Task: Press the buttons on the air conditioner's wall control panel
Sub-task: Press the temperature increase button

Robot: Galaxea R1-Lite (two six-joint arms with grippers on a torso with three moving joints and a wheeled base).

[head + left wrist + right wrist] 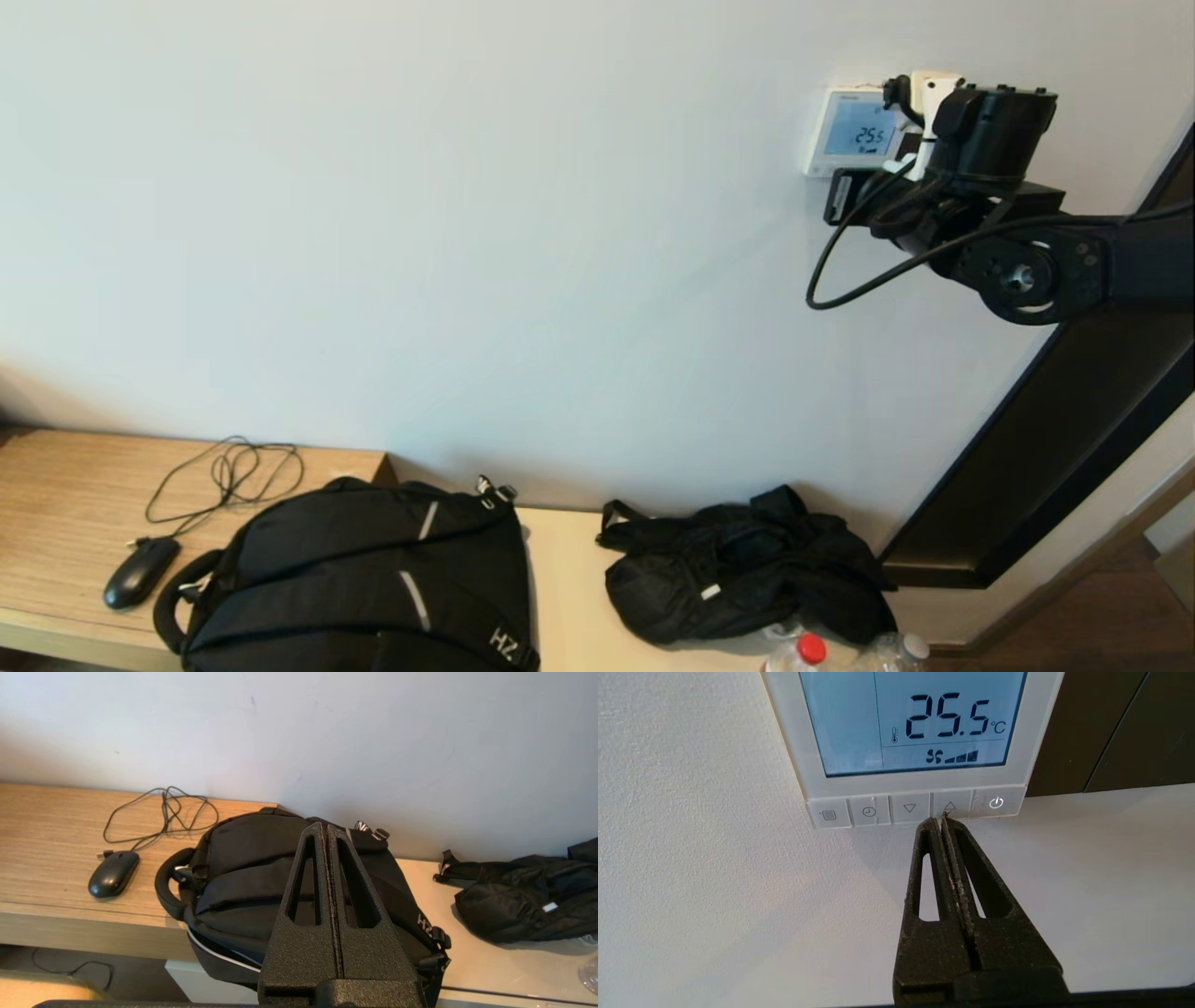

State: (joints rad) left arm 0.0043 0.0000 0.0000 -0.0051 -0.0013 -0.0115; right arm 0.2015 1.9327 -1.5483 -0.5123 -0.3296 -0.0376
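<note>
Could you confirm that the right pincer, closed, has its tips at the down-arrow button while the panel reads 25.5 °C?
Not quite: in the right wrist view, the closed right pincer has its tips at the up-arrow button, not the down-arrow button beside it. The wall control panel does read 25.5 °C.

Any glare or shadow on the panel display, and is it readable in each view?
Right wrist view: panel backlit, 25.5 °C sharp, no glare; the shut right end effector throws a soft shadow on the wall below the buttons. Head view: display small but legible, arm partly covers the panel's right edge. Left wrist view: panel absent; left end effector shut above the backpack.
</note>
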